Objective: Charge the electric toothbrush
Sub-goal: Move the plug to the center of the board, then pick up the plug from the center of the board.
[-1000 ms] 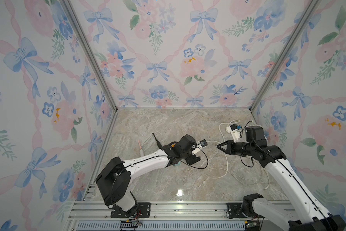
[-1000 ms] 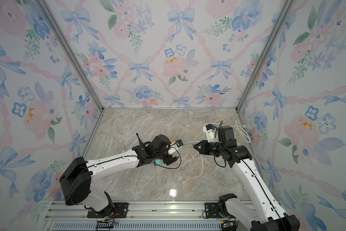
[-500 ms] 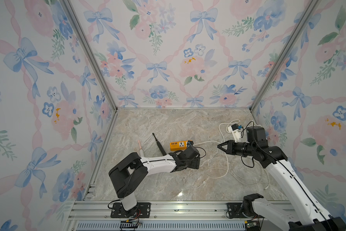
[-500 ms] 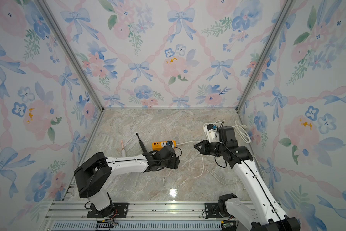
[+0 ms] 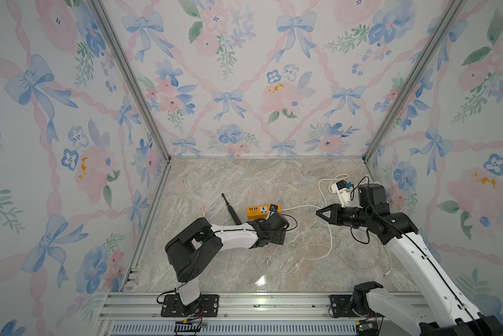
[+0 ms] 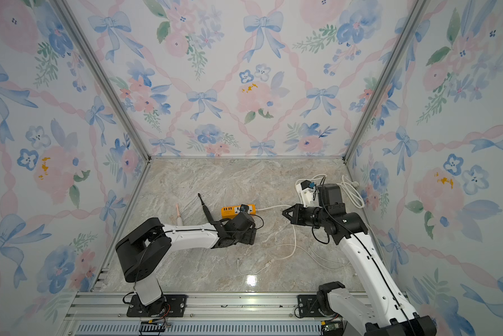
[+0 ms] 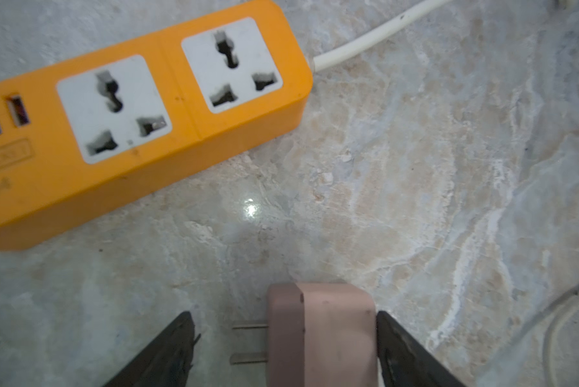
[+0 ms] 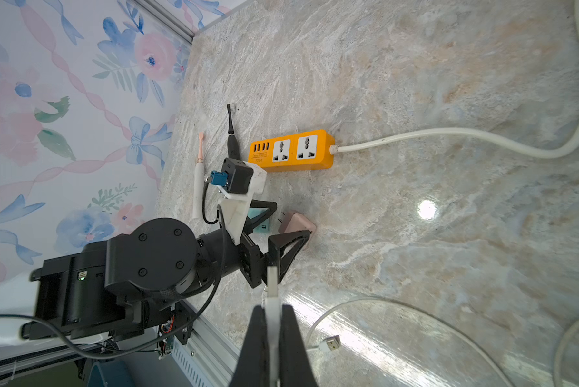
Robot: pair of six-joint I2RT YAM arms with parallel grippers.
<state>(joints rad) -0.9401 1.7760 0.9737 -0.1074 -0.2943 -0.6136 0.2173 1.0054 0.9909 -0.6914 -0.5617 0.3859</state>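
Left arm (image 5: 233, 237) has drawn back off the orange power strip (image 7: 140, 110) and sunk low to the table (image 5: 244, 180). Risk: one finger (image 7: 167, 351) would meet the prongs (image 7: 249, 359) on closing, so the pink adapter (image 7: 325, 335) may twist or skid. State: left claw (image 7: 284, 316) spread wide astride it, gripping nothing; right claw (image 8: 274, 310) clamped on white USB plug (image 8: 272, 284). The black toothbrush (image 5: 229, 208) lies beside the strip, untouched.

Setting: robot lab test booth, dressed as a home. Floral wallpaper panels (image 5: 244, 87) held in bare aluminium posts (image 5: 129, 76); marble-look tabletop (image 5: 244, 180); two robot arms (image 5: 233, 235) bolted to a slotted metal rail (image 5: 273, 302) at the front edge.
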